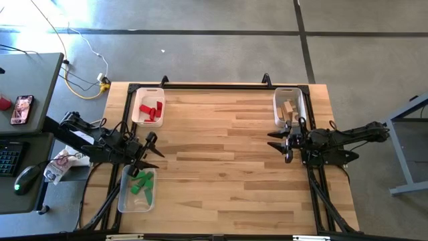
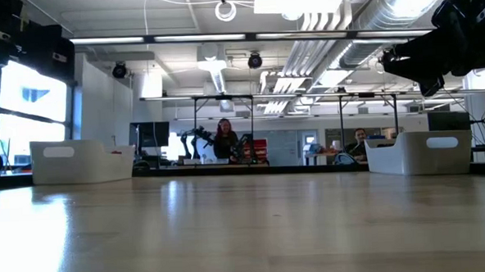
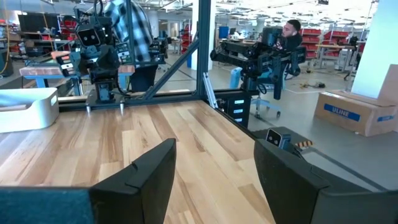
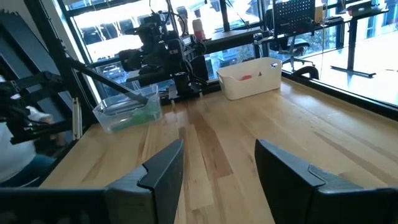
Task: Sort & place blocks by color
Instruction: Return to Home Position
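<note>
The blocks lie sorted in three trays. Red blocks (image 1: 150, 109) lie in a white tray (image 1: 137, 115) at the far left, which also shows in the right wrist view (image 4: 252, 78). Green blocks (image 1: 142, 185) sit in a clear tray (image 1: 126, 198) at the near left, the same green blocks (image 4: 134, 116) showing in the right wrist view. Plain wood blocks (image 1: 289, 109) fill a white tray (image 1: 277, 114) at the far right. My left gripper (image 1: 155, 147) hovers open between the two left trays. My right gripper (image 1: 272, 139) hovers open just near of the wood tray. Both hold nothing.
The middle of the wooden table (image 1: 221, 154) lies bare between the two grippers. A black frame runs along the table's edges (image 1: 214, 84). A desk with a phone, keyboard and mouse (image 1: 23, 110) stands off the left side. People sit in the room beyond (image 2: 224, 138).
</note>
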Motion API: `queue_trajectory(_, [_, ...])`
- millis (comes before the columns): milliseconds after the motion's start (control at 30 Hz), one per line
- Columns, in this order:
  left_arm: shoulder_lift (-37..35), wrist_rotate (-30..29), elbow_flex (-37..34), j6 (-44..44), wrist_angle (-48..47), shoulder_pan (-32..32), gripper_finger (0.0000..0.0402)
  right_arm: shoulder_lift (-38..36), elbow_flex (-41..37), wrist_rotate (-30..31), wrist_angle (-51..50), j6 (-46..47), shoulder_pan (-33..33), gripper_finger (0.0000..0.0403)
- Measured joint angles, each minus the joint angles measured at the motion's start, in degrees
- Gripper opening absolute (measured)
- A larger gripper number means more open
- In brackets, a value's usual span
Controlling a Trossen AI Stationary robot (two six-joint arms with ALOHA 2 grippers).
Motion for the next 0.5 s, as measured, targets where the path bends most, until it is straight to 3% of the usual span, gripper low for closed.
queue_trajectory(500, [0.00, 0.00, 0.00, 0.00, 0.02, 0.00, 0.0204, 0.00, 0.00, 0.00, 0.00, 0.35, 0.00, 0.0185])
